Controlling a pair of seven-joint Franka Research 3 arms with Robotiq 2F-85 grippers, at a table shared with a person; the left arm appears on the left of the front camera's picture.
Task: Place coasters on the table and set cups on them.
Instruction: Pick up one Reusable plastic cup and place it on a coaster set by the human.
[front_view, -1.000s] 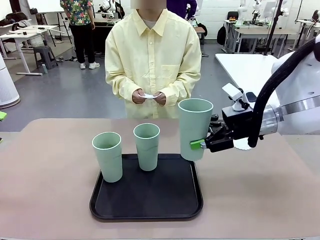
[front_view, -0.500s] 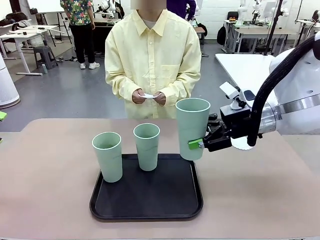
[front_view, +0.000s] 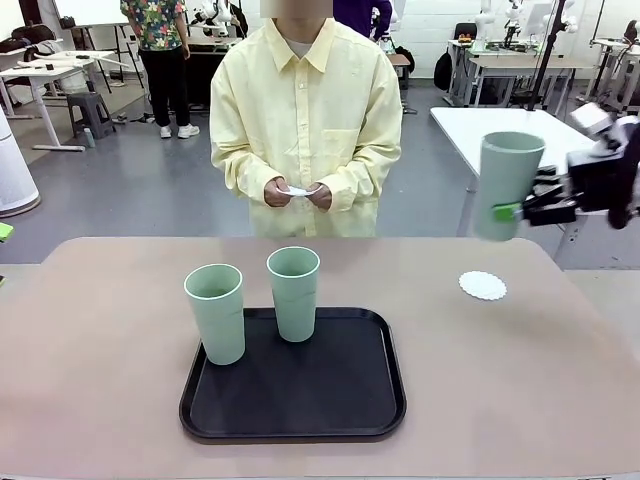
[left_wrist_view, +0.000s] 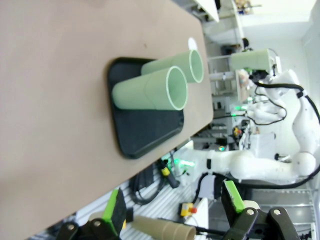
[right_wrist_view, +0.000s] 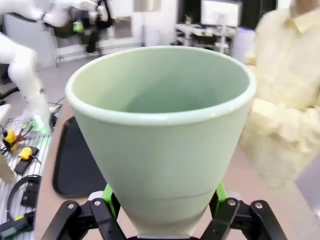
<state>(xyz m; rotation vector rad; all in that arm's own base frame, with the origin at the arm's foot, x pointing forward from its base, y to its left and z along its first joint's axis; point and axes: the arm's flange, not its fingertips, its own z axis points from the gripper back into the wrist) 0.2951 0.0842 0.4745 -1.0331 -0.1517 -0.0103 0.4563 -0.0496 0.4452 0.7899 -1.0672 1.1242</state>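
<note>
Front and wrist views. The right claw is clamped on the lower body of a pale mint-green cup, its green pads pressed against opposite sides; the cup is upright and in the air over the right part of the counter. Below it, a white scalloped coaster lies flat and bare on the counter. Two more cups stand upright on the black tray: one at its left edge, the other near its far edge. The left claw stands wide with nothing between its fingers. Across the counter, the person's hands hold a small white piece.
</note>
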